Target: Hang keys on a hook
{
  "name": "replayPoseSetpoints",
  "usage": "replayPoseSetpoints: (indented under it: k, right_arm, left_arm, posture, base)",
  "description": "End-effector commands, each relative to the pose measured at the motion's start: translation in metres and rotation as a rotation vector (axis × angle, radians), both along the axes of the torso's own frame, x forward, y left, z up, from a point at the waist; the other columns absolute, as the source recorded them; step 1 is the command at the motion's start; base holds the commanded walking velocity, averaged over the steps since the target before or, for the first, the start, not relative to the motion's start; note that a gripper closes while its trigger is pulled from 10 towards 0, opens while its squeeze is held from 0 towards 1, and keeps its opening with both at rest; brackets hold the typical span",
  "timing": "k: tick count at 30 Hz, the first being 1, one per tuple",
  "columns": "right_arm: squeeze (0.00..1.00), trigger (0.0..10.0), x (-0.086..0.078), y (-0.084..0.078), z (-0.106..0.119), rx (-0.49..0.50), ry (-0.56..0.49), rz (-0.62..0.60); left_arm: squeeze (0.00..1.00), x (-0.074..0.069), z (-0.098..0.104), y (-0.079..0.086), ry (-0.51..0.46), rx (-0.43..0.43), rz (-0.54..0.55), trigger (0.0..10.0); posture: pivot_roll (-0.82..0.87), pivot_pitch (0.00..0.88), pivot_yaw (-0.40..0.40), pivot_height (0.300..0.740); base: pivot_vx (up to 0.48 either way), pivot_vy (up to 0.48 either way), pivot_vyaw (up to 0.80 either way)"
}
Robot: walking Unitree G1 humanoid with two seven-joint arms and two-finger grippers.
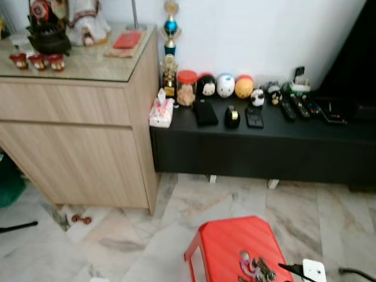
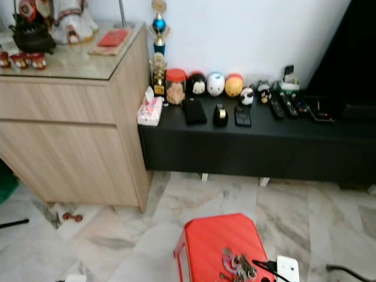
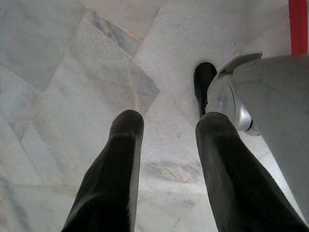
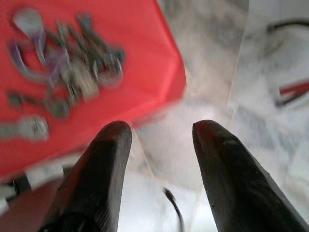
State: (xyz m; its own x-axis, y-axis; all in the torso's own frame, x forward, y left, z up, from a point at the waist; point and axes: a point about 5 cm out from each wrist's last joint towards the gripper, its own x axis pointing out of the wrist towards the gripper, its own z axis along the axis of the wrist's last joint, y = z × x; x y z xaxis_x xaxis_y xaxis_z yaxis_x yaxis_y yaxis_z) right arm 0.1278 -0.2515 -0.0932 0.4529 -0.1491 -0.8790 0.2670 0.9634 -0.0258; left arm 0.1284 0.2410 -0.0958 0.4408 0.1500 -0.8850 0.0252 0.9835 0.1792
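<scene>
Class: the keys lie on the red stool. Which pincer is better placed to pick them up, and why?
Right. The open right pincer hangs beside the red plastic stool near the metal key bunch; the left pincer points at marble floor.

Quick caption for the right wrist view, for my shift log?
Open right claw hovering over marble floor beside the red stool, where the keys lie ungrasped.
</scene>
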Motion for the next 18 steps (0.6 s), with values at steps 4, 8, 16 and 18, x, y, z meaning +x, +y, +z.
replayPoseSetpoints:
  k: [4,8,16,18]
  right_arm:
    - [0.00,10.0,0.009,0.008,0.001,0.000,-0.045,0.037]
    - [0.00,10.0,0.023,0.013,0.007,0.006,-0.140,0.041]
    - [0.00,10.0,0.061,0.025,0.024,-0.004,-0.323,0.064]
    - [0.00,10.0,0.066,0.026,0.028,-0.007,-0.360,0.071]
  left_arm:
    - [0.00,-0.003,-0.001,0.002,0.005,0.002,0.007,10.0]
    - [0.00,-0.001,0.001,0.003,-0.032,-0.001,0.041,10.0]
    - [0.00,0.015,0.012,0.007,-0.270,-0.008,0.212,10.0]
    - [0.00,0.053,0.037,0.018,-0.460,0.027,0.187,10.0]
  posture:
    - [-0.03,0.000,-0.045,0.740]
    - [-0.05,0.000,-0.033,0.740]
    - [-0.03,0.000,-0.045,0.740]
    - [-0.03,0.000,-0.048,0.740]
  base:
    - [0.000,0.000,0.00]
    - [0.000,0.000,0.00]
    - [0.000,0.000,0.00]
    - [0.000,0.000,0.00]
